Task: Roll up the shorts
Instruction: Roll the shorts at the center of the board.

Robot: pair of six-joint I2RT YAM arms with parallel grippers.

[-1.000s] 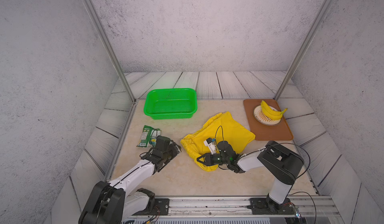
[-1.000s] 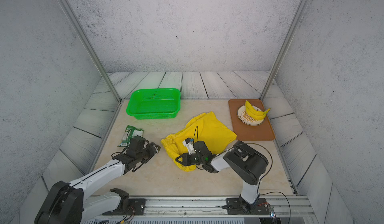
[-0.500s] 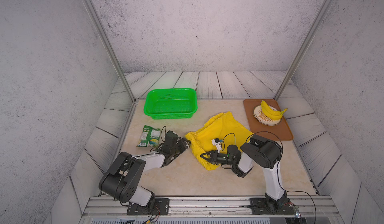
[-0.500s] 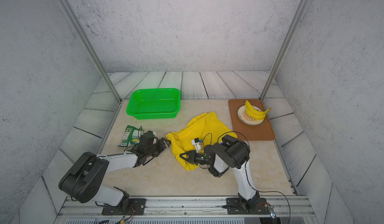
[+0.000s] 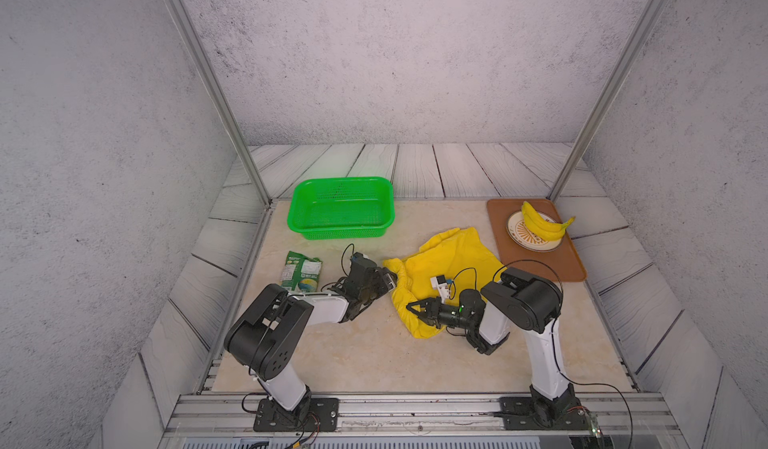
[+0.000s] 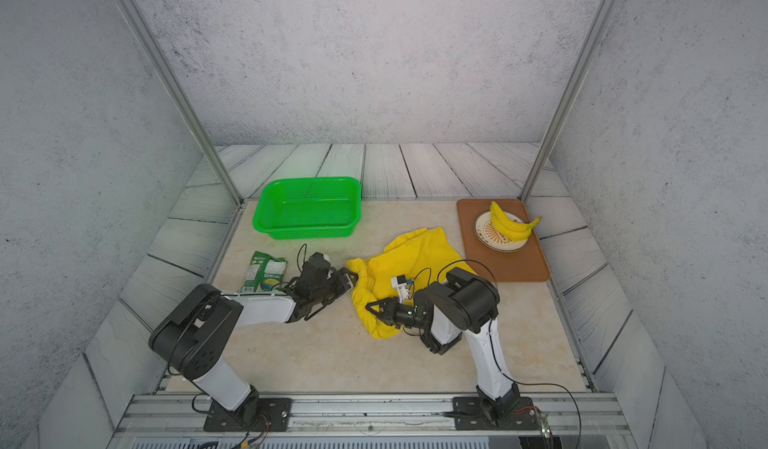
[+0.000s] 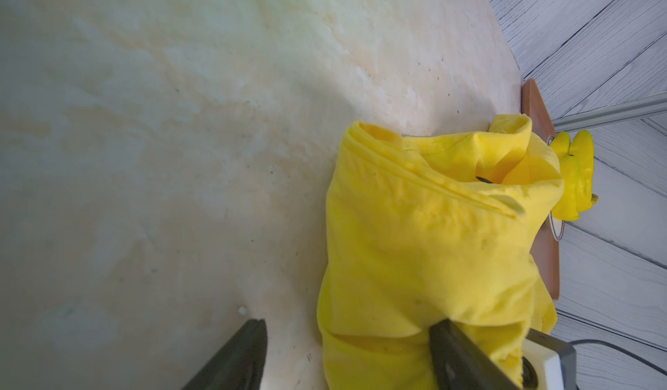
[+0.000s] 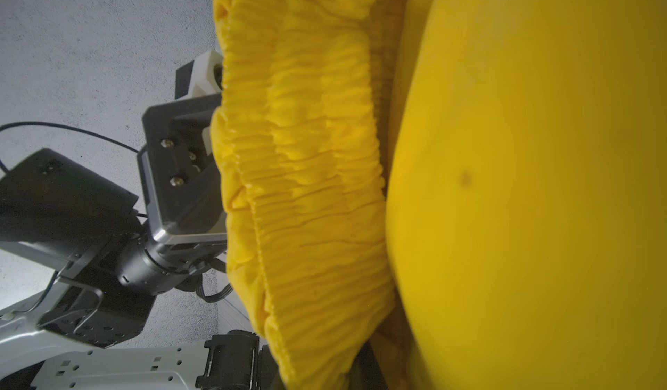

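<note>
The bright yellow shorts [image 5: 453,255] [image 6: 419,255] lie crumpled at the middle of the table, legs toward the tray. My left gripper [image 5: 392,278] [image 6: 352,278] is at their left edge, jaws wide open. In the left wrist view the left gripper [image 7: 348,334] has a fold of the shorts [image 7: 433,243] between its fingers, against one of them. My right gripper [image 5: 412,306] [image 6: 370,305] is shut on the shorts' front edge. The gathered waistband [image 8: 306,189] fills the right wrist view and hides the right fingers.
A green basket [image 5: 340,210] stands at the back left. A green snack packet [image 5: 302,272] lies beside the left arm. At the right a brown tray [image 5: 544,268] carries a plate [image 5: 515,235] with bananas [image 5: 540,222] [image 7: 577,175].
My left gripper has travelled right to the shorts' left edge and its jaws have widened. The left arm has reached out farther from its base. The right gripper has kept its grip and moved a little right and back.
</note>
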